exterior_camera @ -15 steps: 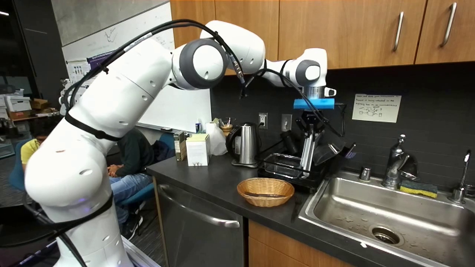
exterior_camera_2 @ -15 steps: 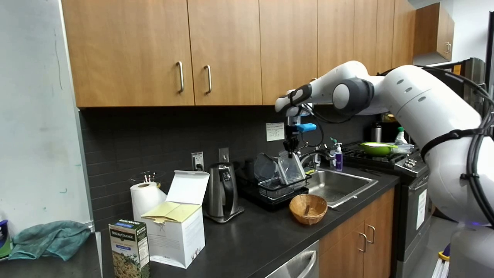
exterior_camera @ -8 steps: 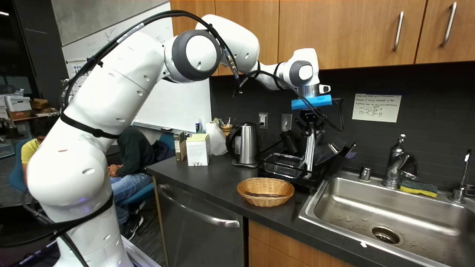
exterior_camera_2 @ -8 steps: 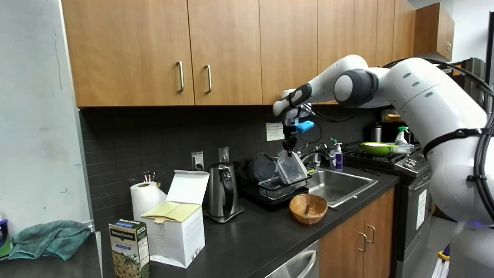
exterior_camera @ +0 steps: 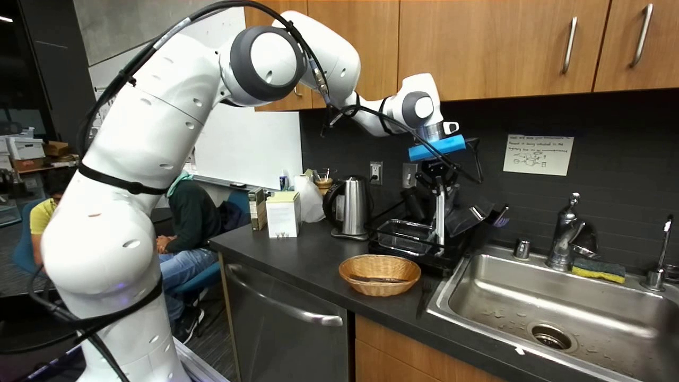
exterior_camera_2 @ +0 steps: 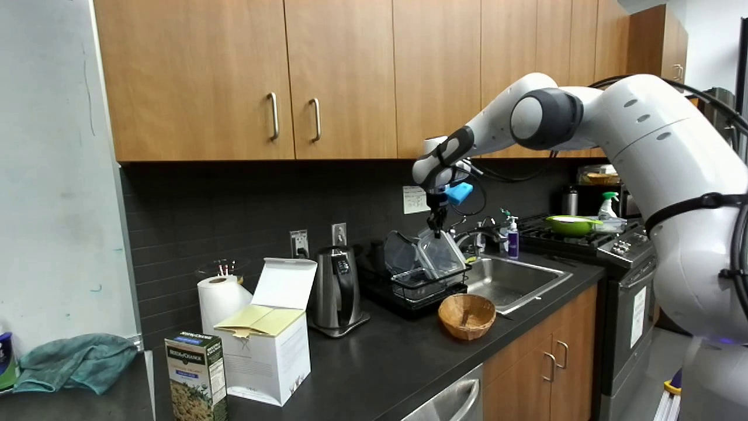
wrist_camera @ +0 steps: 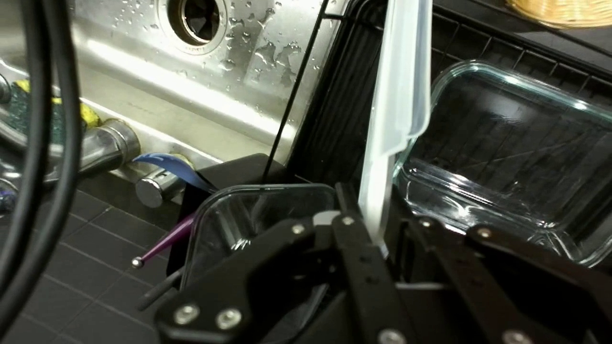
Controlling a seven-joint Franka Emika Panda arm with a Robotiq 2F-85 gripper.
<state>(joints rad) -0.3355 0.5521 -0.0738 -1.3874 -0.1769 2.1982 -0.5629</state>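
My gripper (wrist_camera: 375,212) points down over the black dish rack (exterior_camera_2: 416,303), and it shows in an exterior view (exterior_camera: 438,180). Its black fingers sit either side of the upper edge of a translucent plastic lid (wrist_camera: 404,81) and appear shut on it. The lid stands nearly upright and shows in both exterior views (exterior_camera: 440,217) (exterior_camera_2: 442,255), its lower end at the rack. A clear rectangular glass dish (wrist_camera: 507,143) lies in the rack to one side of the lid. Another clear container (wrist_camera: 267,205) leans on the opposite side, partly hidden by a finger.
A wicker basket (exterior_camera: 379,287) holding a dark utensil stands in front of the rack. The steel sink (exterior_camera: 530,329) and faucet (exterior_camera: 565,239) are beside it. A kettle (exterior_camera: 353,207) and white box (exterior_camera: 283,215) stand on the counter. Wooden cabinets (exterior_camera: 498,48) hang above.
The arm has drawn back, its elbow higher. The gripper has stayed in much the same place but tilted. The lid has tilted with it, and the lid appears more edge-on.
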